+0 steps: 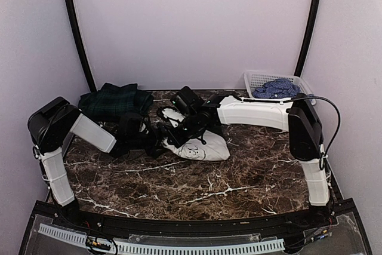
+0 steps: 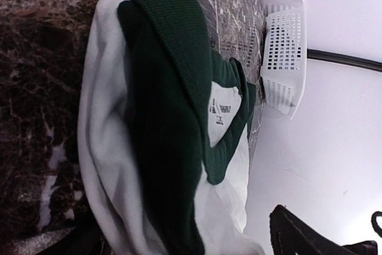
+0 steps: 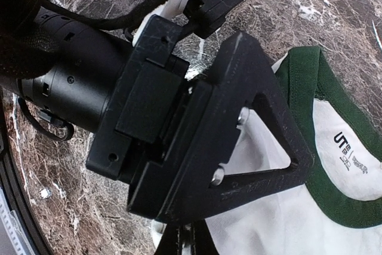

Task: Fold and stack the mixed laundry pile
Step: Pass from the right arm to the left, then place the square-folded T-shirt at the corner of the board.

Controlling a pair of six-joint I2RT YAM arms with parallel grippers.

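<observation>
Directly under left jaws, white-green garment

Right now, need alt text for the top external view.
The left arm and right arm reach inward and meet over a crumpled white garment at the middle of a dark marble table. A dark green plaid garment lies at the back left; a white basket at the back right holds a blue checked shirt.

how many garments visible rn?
3: dark green plaid garment back left; white garment with dark green collar at centre; blue-and-white checked shirt in the white plastic lattice basket. Others may be hidden underneath.
</observation>
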